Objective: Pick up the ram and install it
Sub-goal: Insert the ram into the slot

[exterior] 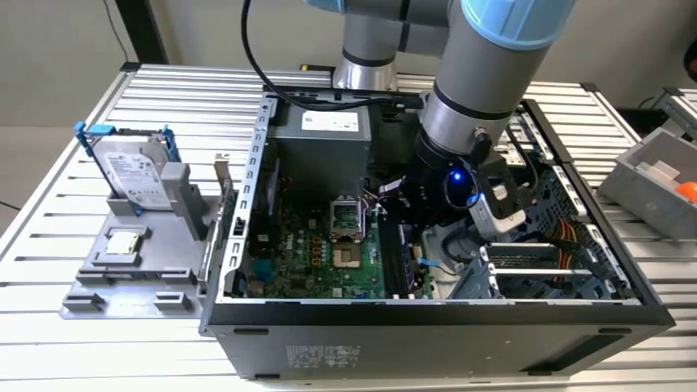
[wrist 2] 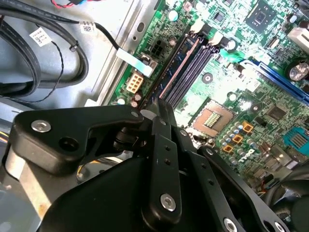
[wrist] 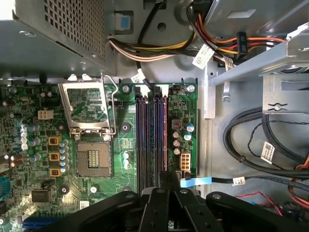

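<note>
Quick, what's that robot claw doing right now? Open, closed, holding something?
Gripper: closed, fingers together over the memory slots; whether it holds the ram cannot be told.

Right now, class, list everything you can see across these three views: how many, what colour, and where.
Computer case: one, dark grey, open, on the table.
Motherboard: one, green, inside the case.
Ram: one, blue-green, edge-on among the memory slots.
Processor socket: one, silver frame raised, beside the slots.
Hard drive: one, silver with blue frame, upright on the fixture.
Processor chip: one, silver, flat on the fixture.
Fixture: one, grey, exterior view's left.
Bin: one, grey, exterior view's right.
Table: one, slatted metal.
Gripper: one, black, at the slots' end.
Arm: one, silver and light blue.
</note>
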Controlling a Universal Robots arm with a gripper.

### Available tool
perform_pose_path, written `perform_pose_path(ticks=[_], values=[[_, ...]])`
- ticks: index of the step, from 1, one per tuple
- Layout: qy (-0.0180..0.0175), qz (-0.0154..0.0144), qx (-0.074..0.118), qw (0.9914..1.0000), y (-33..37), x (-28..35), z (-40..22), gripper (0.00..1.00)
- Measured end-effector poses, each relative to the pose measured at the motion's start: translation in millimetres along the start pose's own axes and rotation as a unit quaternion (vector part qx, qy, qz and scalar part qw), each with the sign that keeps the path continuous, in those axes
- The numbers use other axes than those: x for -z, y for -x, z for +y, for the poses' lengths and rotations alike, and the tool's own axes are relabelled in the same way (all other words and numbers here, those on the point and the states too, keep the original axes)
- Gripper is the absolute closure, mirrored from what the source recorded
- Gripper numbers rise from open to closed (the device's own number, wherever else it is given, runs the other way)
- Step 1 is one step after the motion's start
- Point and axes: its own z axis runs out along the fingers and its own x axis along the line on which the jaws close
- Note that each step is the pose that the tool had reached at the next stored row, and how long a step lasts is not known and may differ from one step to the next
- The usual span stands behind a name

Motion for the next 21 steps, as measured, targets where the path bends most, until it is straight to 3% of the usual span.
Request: perform_pose_path(ticks=[21], values=[[-0.0002, -0.0001, 0.005, 0.99999, 0.0, 0.0, 0.0, 1.0]])
